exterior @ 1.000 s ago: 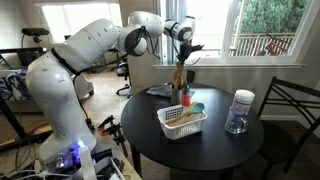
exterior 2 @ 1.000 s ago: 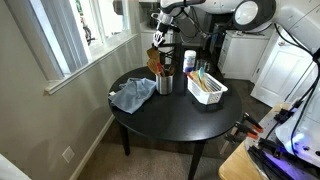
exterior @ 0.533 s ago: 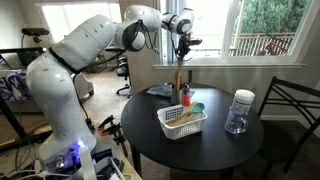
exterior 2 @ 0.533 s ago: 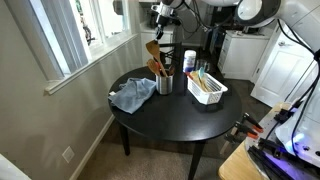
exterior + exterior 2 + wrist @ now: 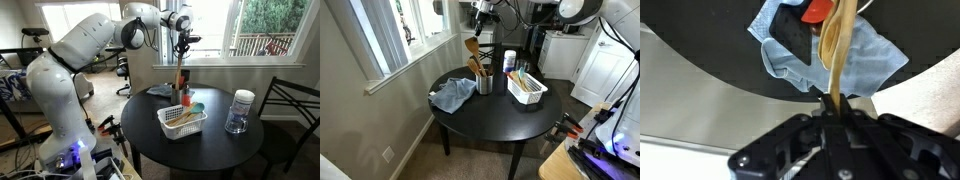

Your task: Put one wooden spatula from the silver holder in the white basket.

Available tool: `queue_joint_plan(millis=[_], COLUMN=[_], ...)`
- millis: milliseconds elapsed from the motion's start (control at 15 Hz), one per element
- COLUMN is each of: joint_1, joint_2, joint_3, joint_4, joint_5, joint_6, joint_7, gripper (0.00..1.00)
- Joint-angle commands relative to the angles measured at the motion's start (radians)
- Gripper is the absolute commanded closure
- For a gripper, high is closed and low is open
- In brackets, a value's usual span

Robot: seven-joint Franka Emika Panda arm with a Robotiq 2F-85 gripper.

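Note:
My gripper [image 5: 182, 42] is shut on the blade end of a wooden spatula [image 5: 180, 68] and holds it upright with its lower end still in the silver holder [image 5: 485, 84]. In an exterior view the gripper [image 5: 480, 17] is near the top edge and the spatula [image 5: 472, 46] hangs blade up, reaching above other wooden utensils in the holder. In the wrist view the spatula [image 5: 835, 45] runs down from my fingertips [image 5: 833, 100]. The white basket [image 5: 175, 128] sits on the round black table beside the holder, with things in it. It also shows in an exterior view [image 5: 530, 95].
A crumpled blue cloth [image 5: 450, 96] lies on the table [image 5: 500, 120] on the window side; it shows in the wrist view [image 5: 875, 60]. A clear jar with a white lid [image 5: 239, 112] stands near the basket. A black chair [image 5: 290, 110] stands beside the table.
My gripper has risen straight up with the spatula, drawing it out of the silver holder. The other utensils in the holder have shifted.

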Motion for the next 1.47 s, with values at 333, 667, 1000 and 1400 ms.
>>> queue_joint_plan(millis=[333, 667, 1000, 1400], joint_1=[-0.015, -0.042, -0.106, -0.109], joint_2=[-0.129, -0.146, -0.121, -0.101], joint_3=[-0.052, -0.05, -0.03, -0.04], joint_4=[-0.017, 0.01, 0.016, 0.023], joint_5=[-0.011, 0.027, 0.077, 0.065], joint_6=[-0.159, -0.31, -0.382, -0.369], joint_7=[0.066, 0.035, -0.044, -0.05], gripper=[0.93, 0.93, 0.93, 0.93])
